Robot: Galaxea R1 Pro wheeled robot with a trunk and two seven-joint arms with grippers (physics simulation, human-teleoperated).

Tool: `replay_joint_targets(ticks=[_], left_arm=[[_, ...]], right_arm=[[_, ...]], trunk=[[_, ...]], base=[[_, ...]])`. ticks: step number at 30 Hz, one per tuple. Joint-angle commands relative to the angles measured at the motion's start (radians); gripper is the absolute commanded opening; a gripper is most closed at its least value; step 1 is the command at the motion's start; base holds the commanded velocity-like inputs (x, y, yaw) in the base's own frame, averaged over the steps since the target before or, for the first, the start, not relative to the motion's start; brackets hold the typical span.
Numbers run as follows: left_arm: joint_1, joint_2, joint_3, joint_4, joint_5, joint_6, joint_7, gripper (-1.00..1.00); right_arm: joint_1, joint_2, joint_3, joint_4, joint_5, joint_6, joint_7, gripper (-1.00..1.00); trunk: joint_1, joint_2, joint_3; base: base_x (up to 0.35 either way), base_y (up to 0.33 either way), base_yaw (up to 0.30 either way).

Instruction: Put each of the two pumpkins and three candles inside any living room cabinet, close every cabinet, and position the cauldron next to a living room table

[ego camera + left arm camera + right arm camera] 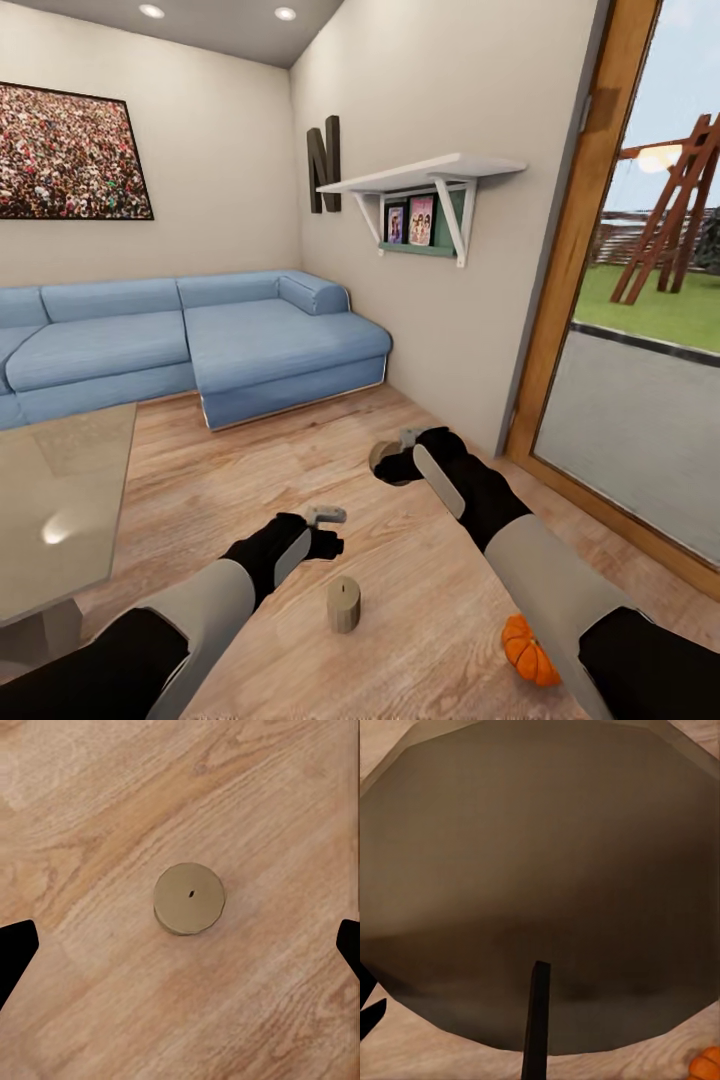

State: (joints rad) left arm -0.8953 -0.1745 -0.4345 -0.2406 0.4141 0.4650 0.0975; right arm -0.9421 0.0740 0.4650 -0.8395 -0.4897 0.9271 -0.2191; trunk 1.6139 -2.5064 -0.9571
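Here, in the lower middle of the head view, one olive-grey candle (343, 603) stands upright on the light wood plank floor (420, 630). The left gripper (322, 531) hangs just above and left of it; in the left wrist view the candle (189, 898) sits dead centre with its small wick showing, and the two dark fingertips (15, 949) lie far apart at the frame's edges, spread wide and holding nothing.

Higher, right of centre, the right gripper (388, 464) sits over a second candle (381, 458), which peeps out as a tan disc beneath it. In the right wrist view that candle's top (540, 877) looms very close, with one dark finger (535, 1020) lying across it; whether the jaws are closed on it cannot be told.

At the lower right, a pumpkin (529, 650) lies on the floor, partly hidden by the right forearm. The glass table (55, 500) occupies the left edge, and the blue sofa (200, 340) lies beyond.
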Motion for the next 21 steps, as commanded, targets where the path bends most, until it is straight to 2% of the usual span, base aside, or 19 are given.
replay_joint_targets(ticks=[1, 10, 21], left_arm=[[-0.001, 0.000, -0.005, -0.008, 0.011, 0.004, 0.007, 1.00], [-0.001, 0.000, -0.006, -0.021, 0.012, 0.004, 0.002, 1.00], [-0.002, 0.000, -0.006, -0.044, 0.012, 0.017, 0.002, 1.00]], right_arm=[[-0.001, 0.001, 0.003, -0.002, -0.009, 0.002, -0.011, -1.00], [0.000, 0.002, 0.003, -0.003, -0.010, 0.001, -0.011, -1.00], [0.000, 0.002, 0.000, 0.005, -0.009, 0.001, -0.026, -1.00]], trunk=[[0.000, -0.001, -0.005], [0.004, -0.003, -0.041], [0.009, -0.006, -0.099]], base=[[0.000, 0.000, 0.000], [0.000, 0.000, -0.011], [0.000, 0.000, -0.066]])
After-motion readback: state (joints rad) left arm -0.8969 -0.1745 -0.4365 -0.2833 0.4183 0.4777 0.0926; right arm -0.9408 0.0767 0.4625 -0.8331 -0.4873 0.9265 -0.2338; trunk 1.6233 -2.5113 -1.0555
